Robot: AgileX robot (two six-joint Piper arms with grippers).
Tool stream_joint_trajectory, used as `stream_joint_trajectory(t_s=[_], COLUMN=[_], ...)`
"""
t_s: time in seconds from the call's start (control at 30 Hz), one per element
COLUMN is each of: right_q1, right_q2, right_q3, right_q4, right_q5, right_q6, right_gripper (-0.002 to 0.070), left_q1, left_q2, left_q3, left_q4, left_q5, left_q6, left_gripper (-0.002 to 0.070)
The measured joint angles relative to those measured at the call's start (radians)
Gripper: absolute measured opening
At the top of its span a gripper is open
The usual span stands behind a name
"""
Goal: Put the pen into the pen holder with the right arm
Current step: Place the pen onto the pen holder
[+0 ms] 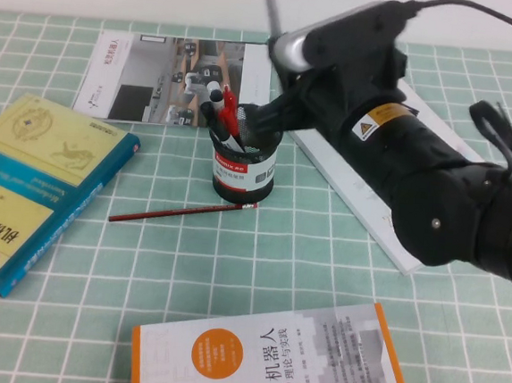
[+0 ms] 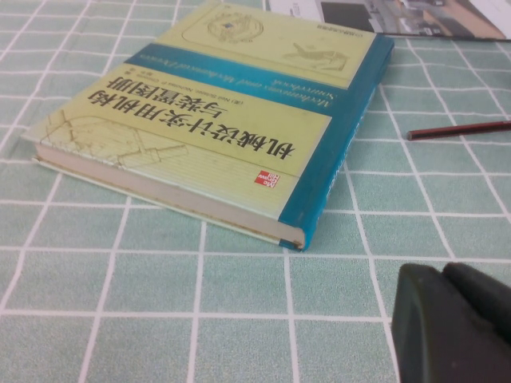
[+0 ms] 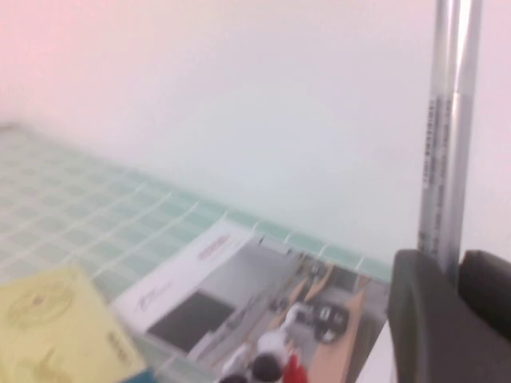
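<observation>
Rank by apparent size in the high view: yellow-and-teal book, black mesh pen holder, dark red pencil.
1. Yellow-and-teal hardcover book.
2. Black wire-mesh pen holder.
3. Dark red pencil: longer than the holder, far thinner.

Right gripper over holder grips silver pen; left gripper parked beside book.

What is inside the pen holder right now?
Red and black capped markers stick out of the pen holder. The right pincer, gripping the pen, covers the rest. Left pincer idles.

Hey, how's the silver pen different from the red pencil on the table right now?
The pen is silver-grey metal; the red pencil is dark red. The pen stands nearly upright, gripped in the right claw above the pen holder; the pencil lies flat on the table in front of the holder, untouched. The left claw is low beside the yellow book. Both are thin, straight sticks.
</observation>
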Motion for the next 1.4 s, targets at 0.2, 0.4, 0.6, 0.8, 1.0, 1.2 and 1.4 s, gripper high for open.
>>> stream_joint_trajectory(t_s=[0.2, 0.4, 0.6, 0.8, 1.0, 1.2, 1.4], right_q1=[-0.028, -0.039, -0.039, -0.039, -0.039, -0.039, -0.039], right_q2=[0.083, 0.176, 0.260, 0.315, 0.349, 0.399, 0.417], right_q3=[0.004, 0.004, 0.004, 0.004, -0.006, -0.060, -0.087], right_q4=[-0.083, -0.188, -0.229, -0.231, -0.235, -0.235, -0.193], right_q5=[-0.159, -0.278, -0.360, -0.387, -0.401, -0.392, -0.379], right_q6=[0.153, 0.280, 0.328, 0.337, 0.360, 0.363, 0.363], right_gripper=[0.0038, 0.0038, 0.0038, 0.0038, 0.0038, 0.0038, 0.0038], left_q1=[0.000, 0.000, 0.000, 0.000, 0.000, 0.000, 0.000], left_q2=[0.000, 0.000, 0.000, 0.000, 0.000, 0.000, 0.000], left_q3=[0.000, 0.000, 0.000, 0.000, 0.000, 0.000, 0.000], left_q4=[0.000, 0.000, 0.000, 0.000, 0.000, 0.000, 0.000], left_q5=[0.000, 0.000, 0.000, 0.000, 0.000, 0.000, 0.000], left_q6=[0.000, 0.000, 0.000, 0.000, 0.000, 0.000, 0.000], left_gripper=[-0.0004, -0.0004, -0.0004, -0.0004, -0.0004, -0.0003, -0.0004])
